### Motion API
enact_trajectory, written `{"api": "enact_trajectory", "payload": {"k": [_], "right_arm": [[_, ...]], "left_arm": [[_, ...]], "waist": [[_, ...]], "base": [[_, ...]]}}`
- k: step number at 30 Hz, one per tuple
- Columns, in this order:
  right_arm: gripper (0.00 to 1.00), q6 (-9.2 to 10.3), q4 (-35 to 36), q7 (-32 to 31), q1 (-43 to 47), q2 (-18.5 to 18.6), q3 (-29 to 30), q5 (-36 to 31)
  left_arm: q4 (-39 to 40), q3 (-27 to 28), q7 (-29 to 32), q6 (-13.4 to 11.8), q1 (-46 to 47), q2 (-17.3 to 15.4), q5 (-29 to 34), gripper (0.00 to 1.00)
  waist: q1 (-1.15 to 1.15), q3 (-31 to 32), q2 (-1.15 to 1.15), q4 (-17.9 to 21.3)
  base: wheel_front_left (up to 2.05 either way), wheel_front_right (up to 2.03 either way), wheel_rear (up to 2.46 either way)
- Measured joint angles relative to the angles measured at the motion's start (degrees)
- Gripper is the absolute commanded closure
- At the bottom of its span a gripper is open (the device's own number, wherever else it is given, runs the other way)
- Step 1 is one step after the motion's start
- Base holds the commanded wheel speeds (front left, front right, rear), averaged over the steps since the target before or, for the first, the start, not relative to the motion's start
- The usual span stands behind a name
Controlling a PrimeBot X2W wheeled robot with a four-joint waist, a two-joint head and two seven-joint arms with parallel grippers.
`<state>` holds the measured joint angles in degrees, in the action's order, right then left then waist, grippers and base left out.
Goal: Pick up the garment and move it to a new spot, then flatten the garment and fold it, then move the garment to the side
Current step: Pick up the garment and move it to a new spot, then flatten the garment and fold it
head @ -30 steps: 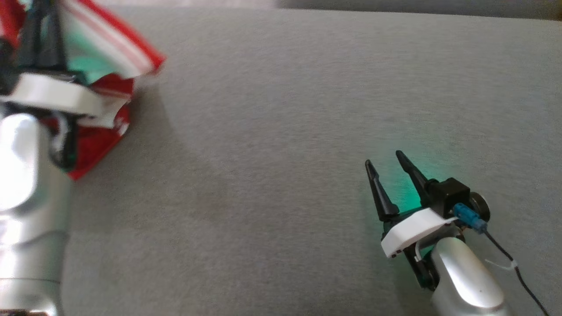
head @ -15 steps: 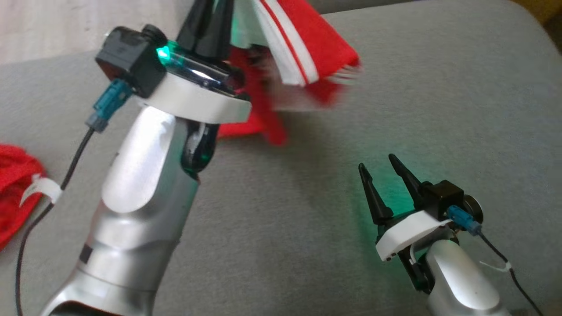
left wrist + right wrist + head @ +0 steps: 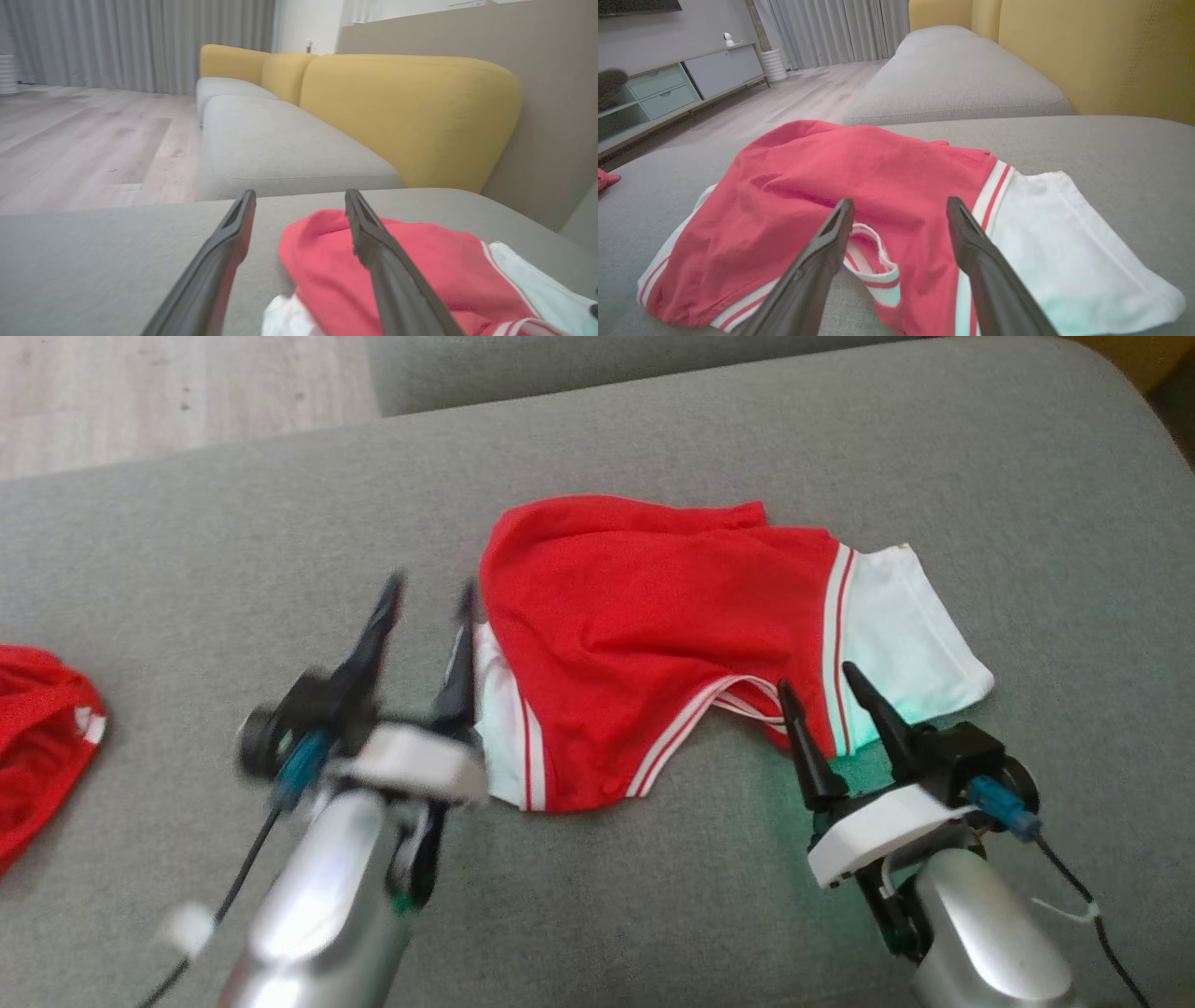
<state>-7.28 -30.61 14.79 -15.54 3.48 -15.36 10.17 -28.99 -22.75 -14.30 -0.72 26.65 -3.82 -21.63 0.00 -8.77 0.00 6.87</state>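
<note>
The garment [image 3: 644, 625] is a red shirt with white sleeves and red-and-white stripes, lying crumpled on the grey sofa seat [image 3: 653, 915]. It also shows in the left wrist view [image 3: 420, 261] and the right wrist view [image 3: 859, 186]. My left gripper [image 3: 428, 595] is open at the garment's left edge, nothing between its fingers. My right gripper [image 3: 818, 676] is open at the garment's near edge, by the striped collar [image 3: 873, 252] and the white sleeve [image 3: 896, 635].
Another red cloth [image 3: 37, 728] lies at the seat's far left. Wood floor [image 3: 168, 392] lies beyond the seat's back edge. Yellow backrests [image 3: 402, 112] and a second grey seat [image 3: 280, 149] stand past it. A low cabinet [image 3: 668, 88] stands across the room.
The left gripper held the garment aloft, then opened and let it go. The garment now lies on the seat. The left arm has dropped lower and the head camera has shifted.
</note>
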Motion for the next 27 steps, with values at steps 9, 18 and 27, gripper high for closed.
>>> {"api": "enact_trajectory", "payload": {"k": [9,18,27], "right_arm": [[0.00,0.00,1.30,0.00,2.57,-0.08,3.71,0.01],[0.00,0.00,1.47,0.00,7.72,-0.30,6.46,-0.01],[0.00,0.00,1.47,-0.01,7.50,-0.30,0.64,-0.47]], "left_arm": [[8.13,10.07,-0.16,-2.64,-17.13,-1.35,5.70,0.00],[12.88,16.18,-0.16,-1.71,-30.08,0.00,9.62,0.00],[12.71,15.30,-0.16,-0.19,-29.59,0.81,10.48,0.00]], "waist": [[-0.01,2.63,0.00,-2.04],[-0.01,5.53,0.00,-4.70],[-0.01,4.64,0.00,-7.01]], "base": [[0.00,0.00,0.00],[0.00,0.00,0.00],[0.00,0.00,0.00]]}}
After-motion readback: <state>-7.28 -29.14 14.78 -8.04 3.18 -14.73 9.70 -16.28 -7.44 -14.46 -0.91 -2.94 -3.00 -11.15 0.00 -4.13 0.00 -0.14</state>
